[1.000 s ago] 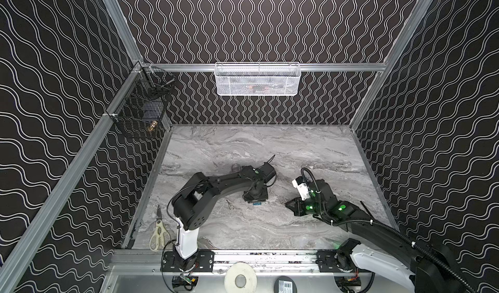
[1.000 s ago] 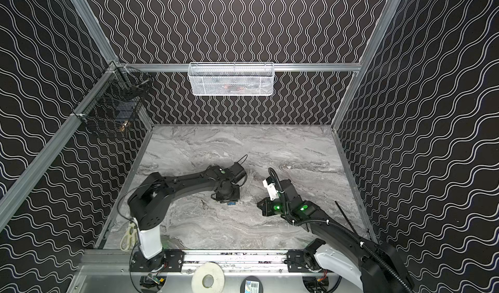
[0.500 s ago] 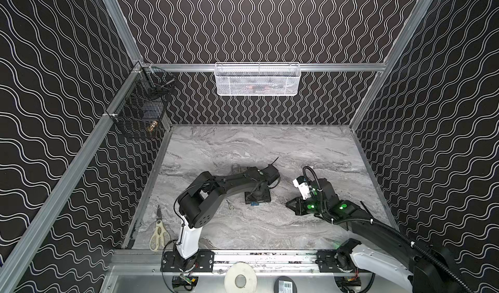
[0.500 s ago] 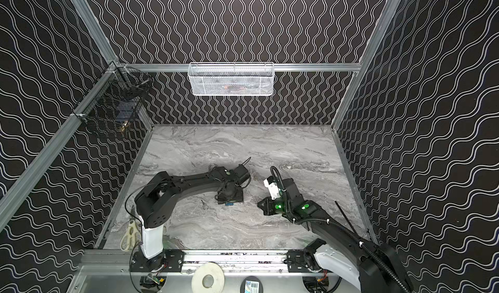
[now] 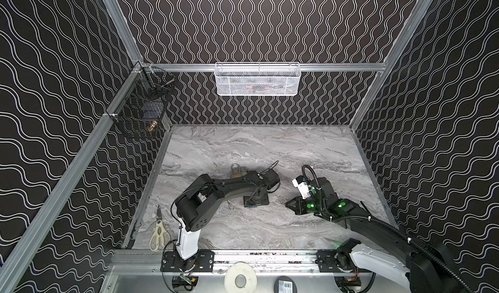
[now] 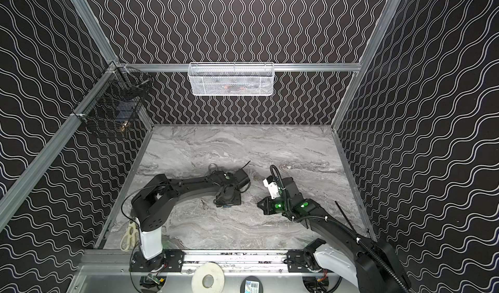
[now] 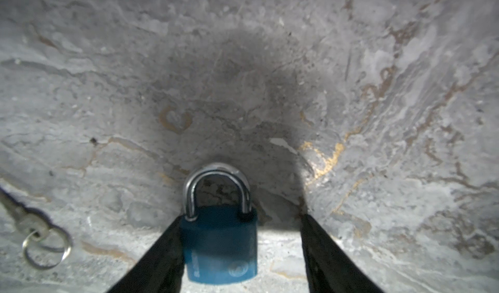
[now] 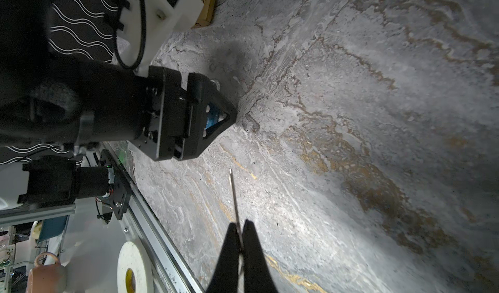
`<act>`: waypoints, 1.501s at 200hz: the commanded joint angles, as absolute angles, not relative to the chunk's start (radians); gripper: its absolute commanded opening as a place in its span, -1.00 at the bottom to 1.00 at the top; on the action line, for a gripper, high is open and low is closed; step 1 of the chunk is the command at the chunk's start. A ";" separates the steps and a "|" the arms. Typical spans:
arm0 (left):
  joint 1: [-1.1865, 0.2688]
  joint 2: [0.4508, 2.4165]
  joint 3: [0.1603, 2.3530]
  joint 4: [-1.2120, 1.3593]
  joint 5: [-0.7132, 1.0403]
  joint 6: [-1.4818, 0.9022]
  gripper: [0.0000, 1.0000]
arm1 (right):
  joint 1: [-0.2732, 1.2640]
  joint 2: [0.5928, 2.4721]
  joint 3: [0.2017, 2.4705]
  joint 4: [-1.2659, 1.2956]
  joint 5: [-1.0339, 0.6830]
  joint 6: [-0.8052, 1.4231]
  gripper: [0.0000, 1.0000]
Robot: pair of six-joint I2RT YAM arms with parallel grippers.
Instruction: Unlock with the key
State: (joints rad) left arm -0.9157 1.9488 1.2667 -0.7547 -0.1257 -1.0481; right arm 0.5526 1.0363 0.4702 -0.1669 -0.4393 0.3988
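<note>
Where the grey marbled surface [image 5: 243, 143] spread across the booth, we saw both arms low over its near half. Our left claw [image 7: 241, 217] stood open, pointing down over the blue padlock [image 7: 220, 245], which lay flat between the fingers [image 7: 162, 251]. One finger lay against the lock's side and its mate stood clear, so nothing was gripped. Our right claw [image 8: 239, 224], well apart from it, was pinched tight on a thin metal blade [image 8: 234, 197] aimed toward the left claw; we could not tell whether it was a key. A brass padlock [image 5: 235, 171] lay just behind the left arm. Smallest, a key [image 7: 21, 216] on its ring [image 7: 46, 248] lay loose on the surface near the blue padlock, touched by neither claw.
</note>
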 commanded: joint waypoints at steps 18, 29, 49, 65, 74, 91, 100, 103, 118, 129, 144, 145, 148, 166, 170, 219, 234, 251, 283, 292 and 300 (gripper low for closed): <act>-0.930 1.970 1.241 -0.907 -0.076 -1.071 0.11 | 0.549 1.036 0.472 -0.159 -0.455 0.380 -1.00; -0.930 1.961 1.217 -0.882 -0.064 -1.084 0.04 | 0.549 1.039 0.478 -0.163 -0.458 0.379 -1.00; -0.931 1.958 1.193 -0.867 -0.053 -1.098 -0.02 | 0.548 1.037 0.486 -0.172 -0.457 0.376 -1.00; -0.934 1.943 1.169 -0.853 -0.040 -1.111 -0.05 | 0.548 1.037 0.490 -0.179 -0.454 0.371 -1.00; -0.934 1.935 1.159 -0.855 -0.041 -1.115 -0.10 | 0.546 1.039 0.494 -0.182 -0.454 0.370 -1.00; -0.934 1.930 1.156 -0.857 -0.042 -1.116 -0.17 | 0.546 1.047 0.503 -0.187 -0.458 0.367 -1.00; -0.934 1.927 1.157 -0.853 -0.045 -1.119 -0.23 | 0.546 1.052 0.508 -0.186 -0.460 0.366 -1.00; -0.934 1.926 1.158 -0.850 -0.049 -1.119 -0.25 | 0.545 1.056 0.510 -0.186 -0.460 0.365 -1.00; -0.934 1.910 1.167 -0.836 -0.063 -1.122 -0.36 | 0.545 1.073 0.523 -0.184 -0.460 0.358 -1.00; -0.934 1.885 1.173 -0.811 -0.083 -1.121 -0.39 | 0.545 1.089 0.525 -0.169 -0.465 0.351 -1.00; -0.930 1.842 1.180 -0.747 -0.118 -1.113 -0.40 | 0.543 1.111 0.528 -0.145 -0.479 0.344 -1.00; -0.930 1.839 1.179 -0.742 -0.120 -1.113 -0.41 | 0.542 1.112 0.529 -0.143 -0.480 0.344 -1.00; -0.928 1.828 1.179 -0.727 -0.128 -1.115 -0.41 | 0.542 1.117 0.529 -0.138 -0.481 0.344 -1.00; -0.916 1.762 1.140 -0.591 -0.161 -1.138 -0.43 | 0.541 1.136 0.528 -0.108 -0.479 0.355 -1.00; -0.914 1.748 1.128 -0.560 -0.171 -1.148 -0.43 | 0.541 1.139 0.525 -0.101 -0.476 0.359 -1.00; -0.914 1.618 0.929 -0.166 -0.248 -1.256 -0.48 | 0.550 1.178 0.502 0.000 -0.526 0.418 -1.00; -0.916 1.572 0.852 -0.042 -0.258 -1.285 -0.48 | 0.565 1.186 0.498 0.015 -0.520 0.431 -1.00; -0.919 1.531 0.797 0.041 -0.265 -1.294 -0.49 | 0.592 1.196 0.501 0.018 -0.510 0.440 -1.00; -0.922 1.446 0.724 0.119 -0.295 -1.310 -0.50 | 0.649 1.205 0.512 0.015 -0.469 0.474 -1.00; -0.923 1.427 0.709 0.126 -0.305 -1.320 -0.51 | 0.663 1.210 0.517 0.023 -0.460 0.488 -1.00; -0.925 1.412 0.699 0.130 -0.316 -1.320 -0.51 | 0.676 1.218 0.522 0.030 -0.448 0.500 -1.00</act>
State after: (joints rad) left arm -0.9203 1.4487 0.7250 0.0231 -0.2646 -1.2881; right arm 0.6487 1.2053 0.5041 -0.0154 -0.4828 0.4557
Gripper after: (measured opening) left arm 0.362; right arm 0.063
